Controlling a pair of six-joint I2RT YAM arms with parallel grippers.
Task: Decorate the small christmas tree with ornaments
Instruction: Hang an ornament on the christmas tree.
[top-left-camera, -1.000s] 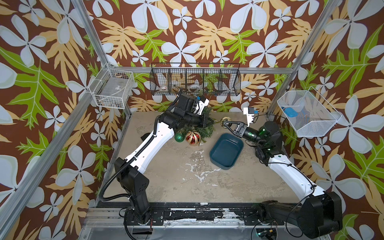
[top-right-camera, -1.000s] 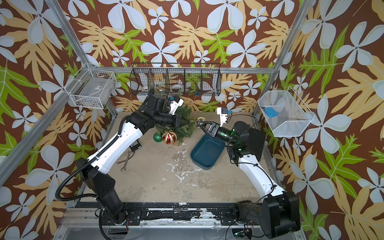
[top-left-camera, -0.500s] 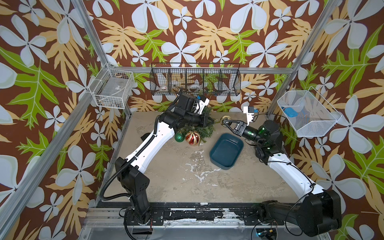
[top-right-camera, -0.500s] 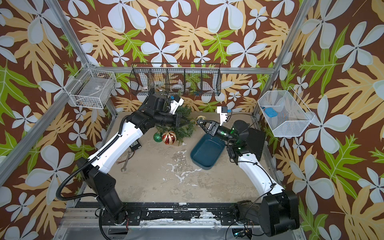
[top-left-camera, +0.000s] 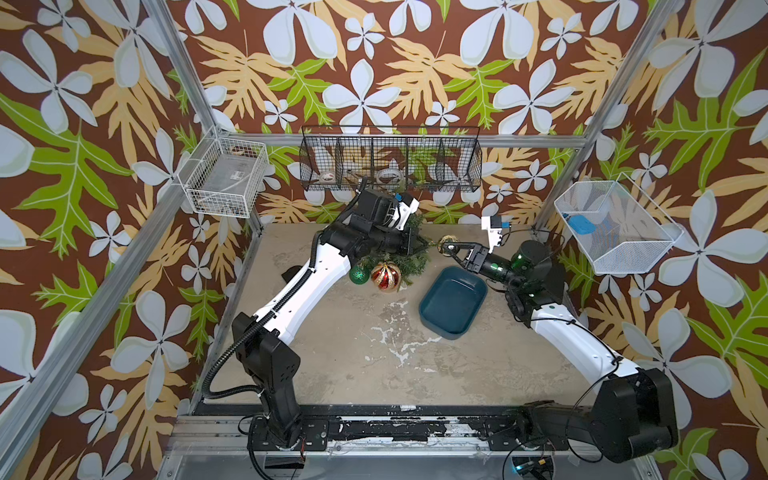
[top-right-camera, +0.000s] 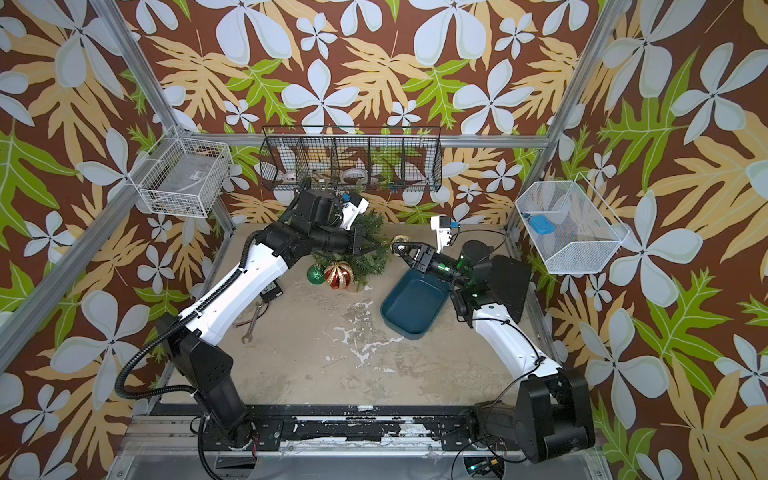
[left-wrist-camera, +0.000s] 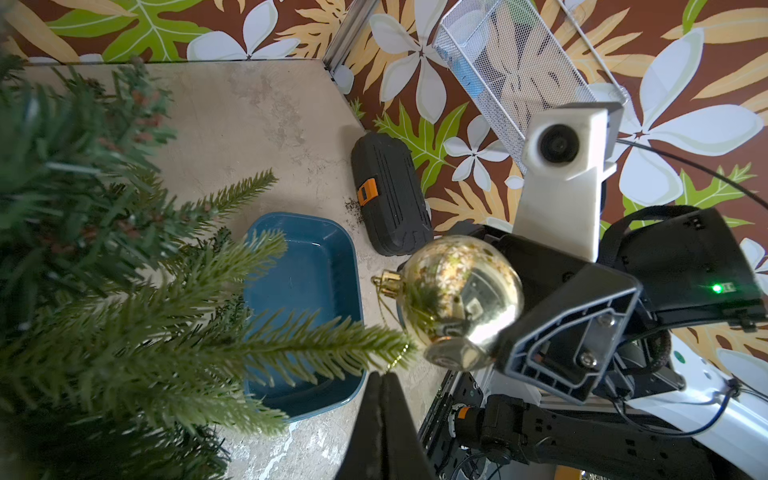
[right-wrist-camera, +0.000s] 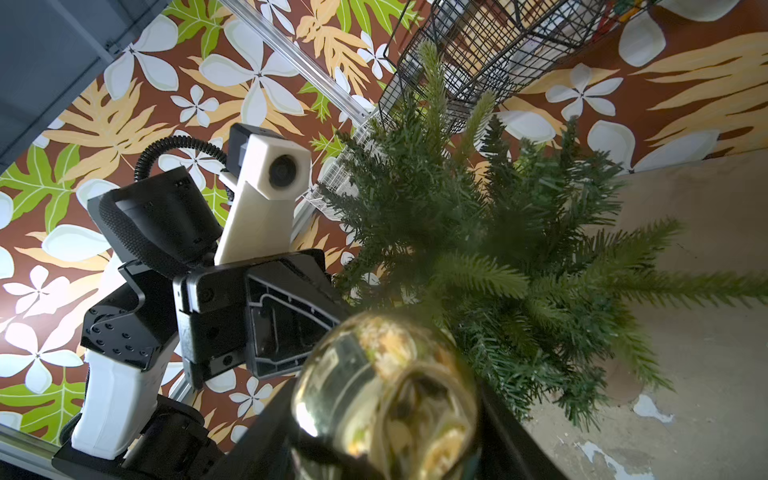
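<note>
The small christmas tree (top-left-camera: 411, 262) (top-right-camera: 372, 262) stands at the back of the table, partly hidden by my left arm. A red gold-striped ornament (top-left-camera: 385, 277) and a green ornament (top-left-camera: 359, 274) hang low on its front. My right gripper (top-left-camera: 446, 248) (right-wrist-camera: 386, 415) is part open around the gold ornament (top-left-camera: 449, 240) (right-wrist-camera: 384, 395) (left-wrist-camera: 459, 299), held just beside a branch tip. My left gripper (left-wrist-camera: 384, 384) (top-left-camera: 430, 246) is shut, and the ornament's thin gold string (left-wrist-camera: 397, 359) runs down to its tips under that branch.
An empty dark blue tray (top-left-camera: 451, 305) lies in front of the tree, under my right arm. A black case (left-wrist-camera: 390, 195) sits by the right wall, and wrenches (top-right-camera: 253, 320) lie at the left. Wire baskets (top-left-camera: 390, 160) hang on the walls.
My right arm has edged the gold ornament slightly nearer the tree. My left gripper has stayed at the branch.
</note>
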